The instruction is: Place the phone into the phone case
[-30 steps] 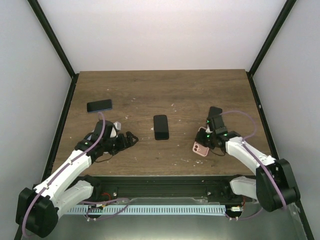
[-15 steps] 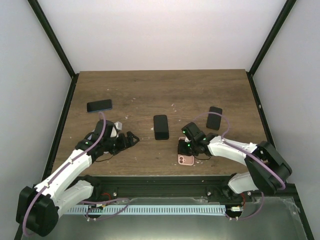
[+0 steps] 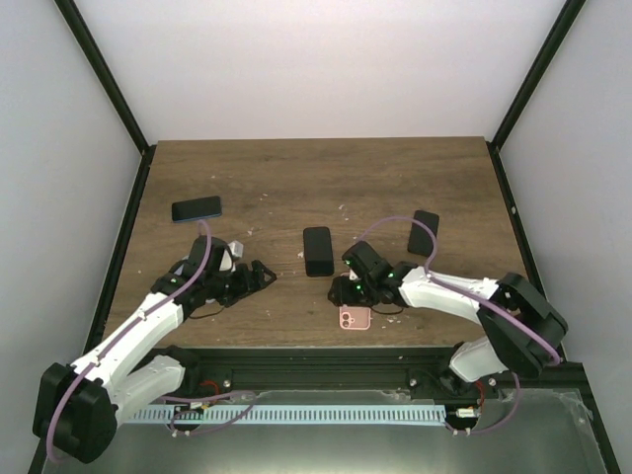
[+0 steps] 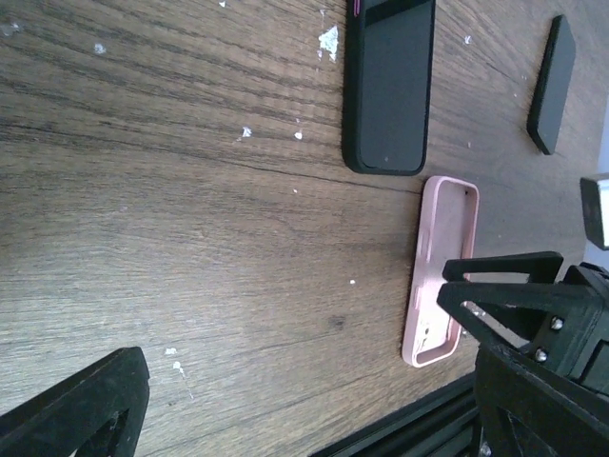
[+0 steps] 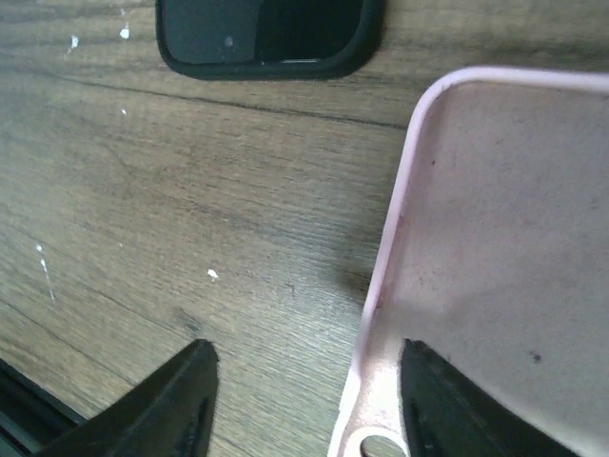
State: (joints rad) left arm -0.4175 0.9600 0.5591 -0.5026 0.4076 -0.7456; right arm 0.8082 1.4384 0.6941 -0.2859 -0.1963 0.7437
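Placement is looking deliberate: the pale pink plastic phone case is lying hollow side up on the brown wooden table, just on the near side of the right gripper, probably so that a phone can be lowered straight into it. This gripper's fingers are standing partly apart, straddling the case's long side wall. One is hanging over bare wood and the other over the case's floor, and neither appears to be pinching the wall. Just beyond this gripper the black rectangular phone is lying flat, and it is likely the one to go in. A second black slab is resting farther out to the gripper's right. The left gripper is hovering with its fingers spread wide, gripping nothing, well to the left of the case.
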